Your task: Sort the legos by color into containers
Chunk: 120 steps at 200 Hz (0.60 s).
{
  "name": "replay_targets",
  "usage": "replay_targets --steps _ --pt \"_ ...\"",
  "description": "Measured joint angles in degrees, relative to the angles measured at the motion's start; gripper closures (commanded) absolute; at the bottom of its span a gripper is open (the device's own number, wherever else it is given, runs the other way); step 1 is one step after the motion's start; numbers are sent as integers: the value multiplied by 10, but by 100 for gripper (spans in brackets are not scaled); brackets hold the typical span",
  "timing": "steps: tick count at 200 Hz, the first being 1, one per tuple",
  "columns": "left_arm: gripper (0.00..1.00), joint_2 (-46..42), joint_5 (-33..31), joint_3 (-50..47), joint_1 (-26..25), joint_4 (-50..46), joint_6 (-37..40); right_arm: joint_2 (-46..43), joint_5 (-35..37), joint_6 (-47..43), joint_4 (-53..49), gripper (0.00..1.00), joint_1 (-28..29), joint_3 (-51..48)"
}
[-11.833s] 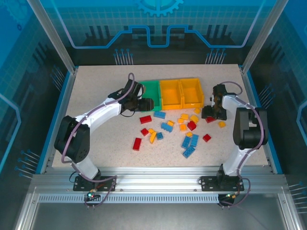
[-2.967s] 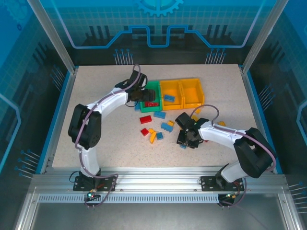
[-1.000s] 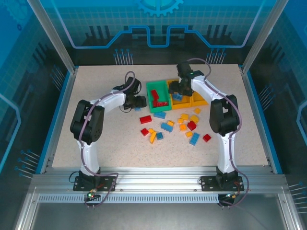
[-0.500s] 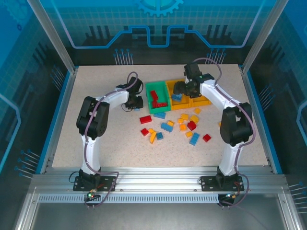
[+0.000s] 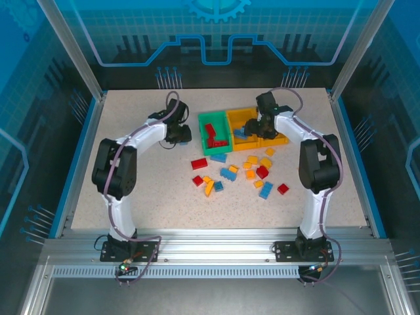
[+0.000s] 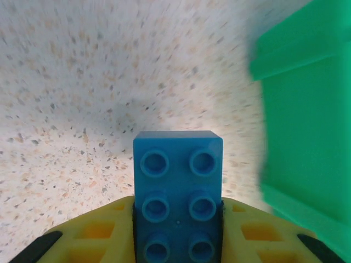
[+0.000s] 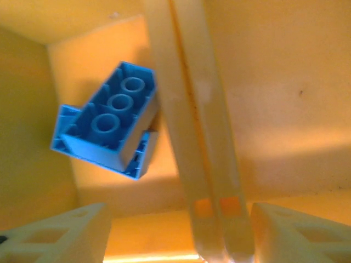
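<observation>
The left gripper [image 6: 177, 222] has its yellow fingers [image 6: 96, 230] clamped on a blue lego brick [image 6: 177, 186], one at each side. The brick's studded face is turned to the camera (two columns of studs, six in sight). Beneath lies the speckled table [image 6: 109, 71], and the green container [image 6: 307, 120] rises at the right edge, slightly blurred.

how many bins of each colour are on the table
green bin: 1
orange-yellow bins: 2
total: 3
</observation>
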Motion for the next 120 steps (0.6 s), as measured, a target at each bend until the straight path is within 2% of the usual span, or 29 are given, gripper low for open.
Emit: replay_targets --steps 38,77,99,110,120 --pt "67 -77 11 4 -13 17 -2 4 -13 -7 11 43 13 -10" --pt "68 -66 24 55 -59 18 1 2 -14 -6 37 44 56 -42" --pt "68 -33 32 107 -88 17 3 -2 -19 6 45 35 81 -51" --pt "68 -13 33 132 -99 17 3 -7 -24 16 49 24 90 -55" --pt "68 8 35 153 -107 17 3 -14 -28 25 53 19 97 -61"
